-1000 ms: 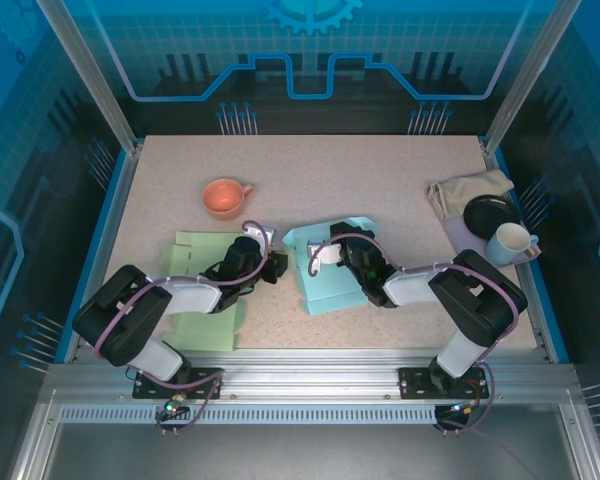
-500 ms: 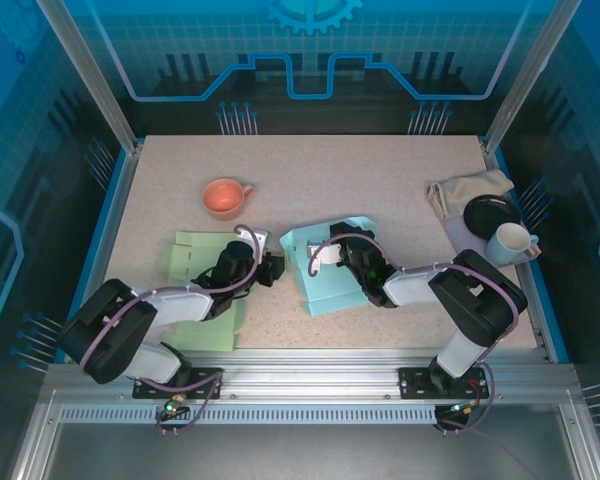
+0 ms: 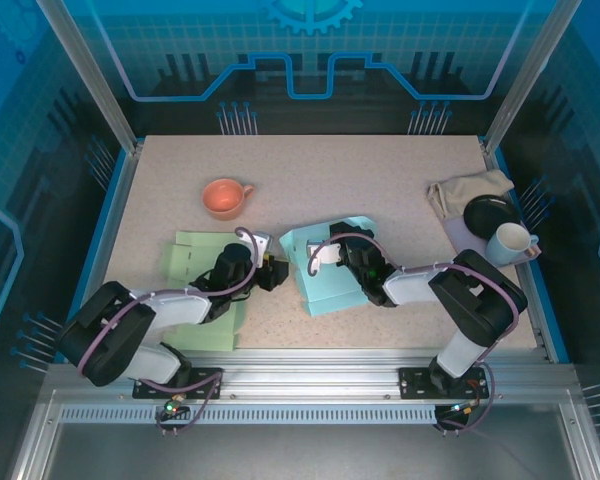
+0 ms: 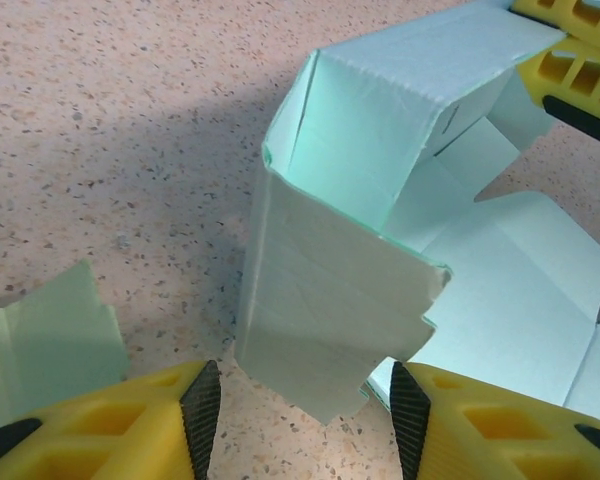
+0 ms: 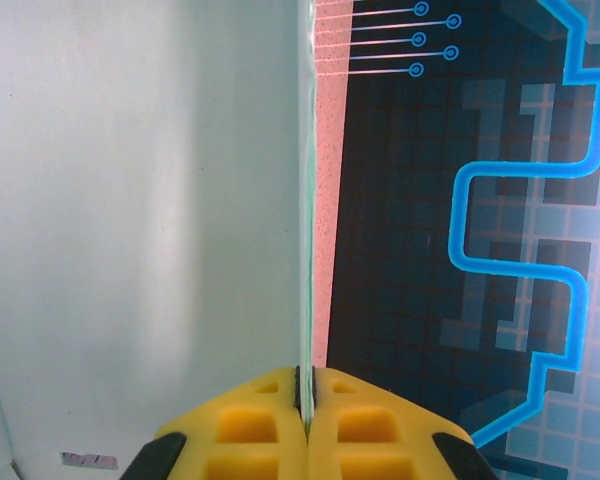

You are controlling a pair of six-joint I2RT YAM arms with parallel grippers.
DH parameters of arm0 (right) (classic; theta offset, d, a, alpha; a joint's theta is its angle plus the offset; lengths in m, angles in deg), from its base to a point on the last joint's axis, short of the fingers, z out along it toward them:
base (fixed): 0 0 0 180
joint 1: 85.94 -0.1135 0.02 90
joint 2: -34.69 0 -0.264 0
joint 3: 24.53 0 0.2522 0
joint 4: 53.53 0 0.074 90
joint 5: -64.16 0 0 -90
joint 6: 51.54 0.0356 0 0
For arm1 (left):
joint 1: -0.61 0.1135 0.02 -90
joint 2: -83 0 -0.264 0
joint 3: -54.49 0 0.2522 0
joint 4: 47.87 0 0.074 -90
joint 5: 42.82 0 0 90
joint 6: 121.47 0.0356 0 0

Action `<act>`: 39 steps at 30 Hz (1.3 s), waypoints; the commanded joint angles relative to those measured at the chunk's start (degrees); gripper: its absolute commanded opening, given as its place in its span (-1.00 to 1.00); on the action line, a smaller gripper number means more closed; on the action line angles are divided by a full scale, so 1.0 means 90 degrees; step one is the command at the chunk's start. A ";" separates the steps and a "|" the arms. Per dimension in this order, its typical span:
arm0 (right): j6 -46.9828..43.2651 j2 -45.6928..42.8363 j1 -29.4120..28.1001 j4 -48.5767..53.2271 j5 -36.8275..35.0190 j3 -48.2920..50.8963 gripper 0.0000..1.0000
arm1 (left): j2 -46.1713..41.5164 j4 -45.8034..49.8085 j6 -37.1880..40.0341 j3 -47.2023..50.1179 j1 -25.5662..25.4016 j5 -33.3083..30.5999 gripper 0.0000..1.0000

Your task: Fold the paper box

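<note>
The light-blue paper box (image 3: 328, 275) lies partly folded at the table's middle. In the left wrist view one side wall of the box (image 4: 330, 290) stands upright, its notched flap hanging toward the table. My left gripper (image 3: 271, 271) sits just left of the box, open; the left gripper (image 4: 305, 420) has its black pads (image 4: 202, 415) either side of the flap's lower tip without touching it. My right gripper (image 3: 330, 254) is shut on a raised panel of the box; in the right wrist view the right gripper (image 5: 306, 385) pinches the panel (image 5: 140, 200) edge-on.
A pale green paper sheet (image 3: 202, 295) lies under my left arm, its corner (image 4: 40, 335) showing beside the left finger. An orange cup (image 3: 225, 197) stands at the back left. A white mug (image 3: 510, 243), black plate (image 3: 490, 212) and cloth (image 3: 470, 188) crowd the right edge.
My left gripper has opened wider and slipped back a little to the left, off the box's flap. The right gripper keeps its hold without moving.
</note>
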 commanded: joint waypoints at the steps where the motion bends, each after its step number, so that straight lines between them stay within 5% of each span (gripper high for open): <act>1: 0.0104 0.0023 0.0015 0.0344 0.0111 -0.0075 -1.00 | 0.0198 -0.0228 0.0092 -0.0061 0.0014 0.0249 0.04; 11: 0.0105 0.0034 0.0012 0.0422 0.0127 -0.0097 -1.00 | 0.0468 0.0053 0.0151 -0.0473 0.0015 -0.0083 0.05; 21: 0.0107 0.0028 0.0020 0.0466 0.0118 -0.0116 -1.00 | -0.0890 0.0210 -0.0034 0.0321 0.0025 -0.0546 0.05; 28: 0.0115 -0.0009 0.0020 0.0505 0.0107 -0.0112 -1.00 | -0.0865 0.0234 -0.0123 0.0424 0.0024 -0.0703 0.05; 39: 0.0153 -0.0035 0.0017 0.0583 0.0117 -0.0125 -1.00 | -0.0111 -0.0063 -0.0165 -0.0133 0.0023 -0.0061 0.06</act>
